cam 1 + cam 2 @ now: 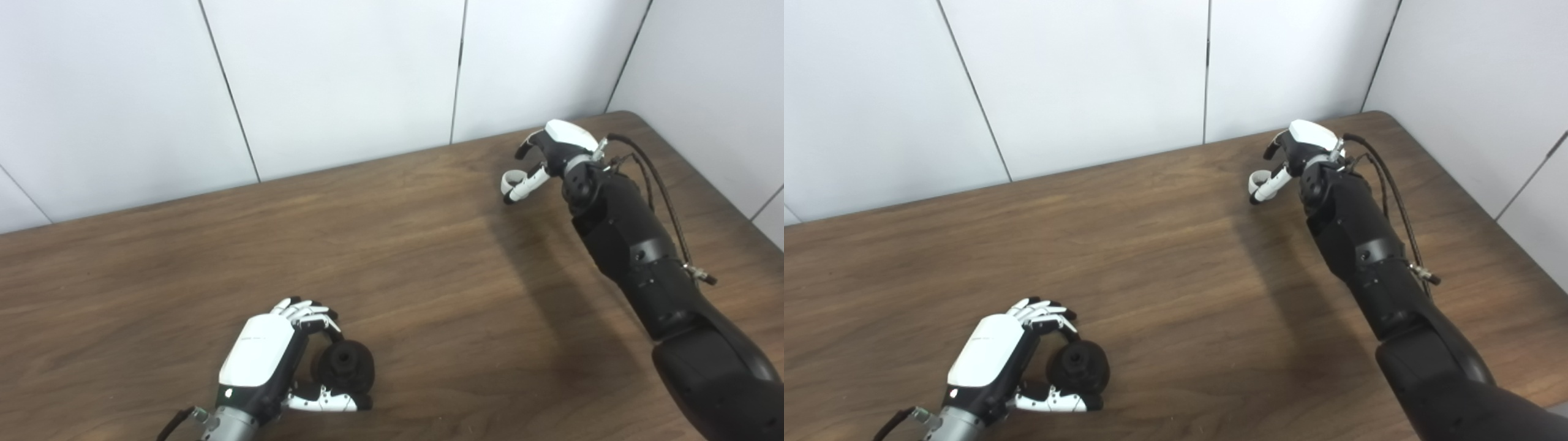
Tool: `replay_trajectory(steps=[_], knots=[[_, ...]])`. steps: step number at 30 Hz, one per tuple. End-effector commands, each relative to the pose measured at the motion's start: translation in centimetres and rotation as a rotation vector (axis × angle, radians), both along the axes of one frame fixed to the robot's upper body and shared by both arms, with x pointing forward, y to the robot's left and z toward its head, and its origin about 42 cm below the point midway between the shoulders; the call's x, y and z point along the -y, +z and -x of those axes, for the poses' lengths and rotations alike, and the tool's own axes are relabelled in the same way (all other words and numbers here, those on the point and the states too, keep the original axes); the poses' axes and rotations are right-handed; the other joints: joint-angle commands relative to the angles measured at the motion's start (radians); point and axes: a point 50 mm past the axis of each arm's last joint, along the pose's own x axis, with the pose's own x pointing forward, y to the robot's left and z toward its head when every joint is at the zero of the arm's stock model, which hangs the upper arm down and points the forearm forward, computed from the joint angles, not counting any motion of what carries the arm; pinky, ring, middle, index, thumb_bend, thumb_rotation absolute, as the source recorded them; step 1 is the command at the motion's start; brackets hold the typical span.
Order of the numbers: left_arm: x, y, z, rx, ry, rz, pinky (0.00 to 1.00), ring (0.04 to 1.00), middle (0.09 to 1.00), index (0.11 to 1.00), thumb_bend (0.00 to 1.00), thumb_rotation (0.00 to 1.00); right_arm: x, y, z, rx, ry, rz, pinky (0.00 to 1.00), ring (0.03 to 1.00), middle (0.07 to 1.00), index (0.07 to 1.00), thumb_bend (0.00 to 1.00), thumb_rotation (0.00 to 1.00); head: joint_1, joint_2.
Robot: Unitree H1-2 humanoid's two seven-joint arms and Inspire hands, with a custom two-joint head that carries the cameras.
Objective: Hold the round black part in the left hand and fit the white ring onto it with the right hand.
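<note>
The left hand (269, 361) grasps the round black part (344, 365) between fingers and thumb. The right hand (551, 156) reaches for the white ring (513, 182) at its fingertips.

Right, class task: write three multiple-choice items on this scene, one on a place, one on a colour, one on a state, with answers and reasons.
1. Where is the round black part?
A. near the table's front edge, in the left robot hand
B. at the far right corner
C. beside the wall

2. What colour is the table?
A. white
B. dark brown wood
C. grey

3. What is the right robot hand doing?
A. lying flat and open on the table
B. pressing the black part
C. reaching for a white ring

Answers:
1 A, the fingers and thumb close round it near the front.
2 B, wood grain shows.
3 C, the ring sits by its open fingers at the far right.
</note>
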Motion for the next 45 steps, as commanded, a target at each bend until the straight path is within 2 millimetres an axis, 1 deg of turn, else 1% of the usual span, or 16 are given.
replay_trajectory(steps=[1,8,25,38,45], knots=[[-0.72,-0.44,-0.05,-0.013,0.006,-0.051,0.92,0.843,0.763,0.485,0.52,0.05,0.26,3.52,-0.98,0.080,-0.001,0.036,0.98,1.000,0.936,0.703,0.81,0.22,-0.001,0.001],[-0.73,-0.48,-0.10,-0.008,0.005,-0.054,0.92,0.841,0.763,0.485,0.52,0.05,0.30,3.40,-0.87,0.077,0.005,0.035,0.98,1.000,0.934,0.684,0.80,0.23,0.002,0.001],[-0.70,-0.29,-0.06,-0.006,0.004,-0.054,0.92,0.838,0.760,0.484,0.52,0.05,0.43,2.89,-0.98,0.050,0.006,0.043,0.96,0.999,0.915,0.638,0.79,0.23,0.007,0.009],[-0.72,-0.23,-0.01,-0.005,0.001,-0.054,0.92,0.841,0.760,0.484,0.52,0.05,0.96,2.83,-0.63,0.033,-0.003,0.058,0.96,1.000,0.913,0.643,0.77,0.22,0.008,0.013],[-0.81,-0.32,-0.08,0.002,0.000,-0.060,0.92,0.838,0.757,0.484,0.52,0.05,0.98,2.76,-0.48,0.037,-0.002,0.047,0.97,1.000,0.909,0.637,0.77,0.21,0.010,0.015]])
